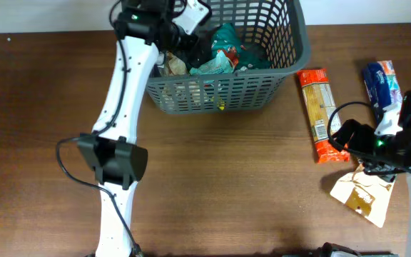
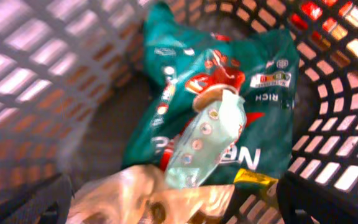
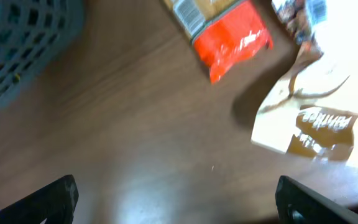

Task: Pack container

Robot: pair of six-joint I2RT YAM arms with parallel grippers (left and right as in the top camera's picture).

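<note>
The container [image 1: 223, 94] stands at the far edge of the wooden surface [image 1: 227, 185], already holding several packets. The left arm [image 1: 123, 107] reaches over the container's left rim so that its wrist hangs inside, probably to set a packet down or to draw out after doing so.

In the left wrist view the left fingers [image 2: 42, 202] are spread wide, one at each lower corner. A pale crinkled packet [image 2: 135, 202] lies beneath the gap, but I judge it loose, not clamped. Beyond it a mint packet [image 2: 207, 140] rests on a teal packet [image 2: 229, 112], which slumps against the lattice wall.

Three packets wait outside. An orange-red packet [image 1: 318, 114] lies just right of the container, a blue packet [image 1: 382, 84] further right, and a beige packet [image 1: 364, 193] right of the container and nearer the robot. The right arm [image 1: 405, 139] hovers by the beige one, likely lining up the next pick. The right fingers [image 3: 316, 199] are wide apart over bare wood and hold nothing.

From overhead the left arm hides the container's rear left corner, and the packets bury its bottom. The right arm covers one edge of the beige packet. The right wrist view is blurred, so no print reads clearly, and the blue packet is cut off at the frame's top.
</note>
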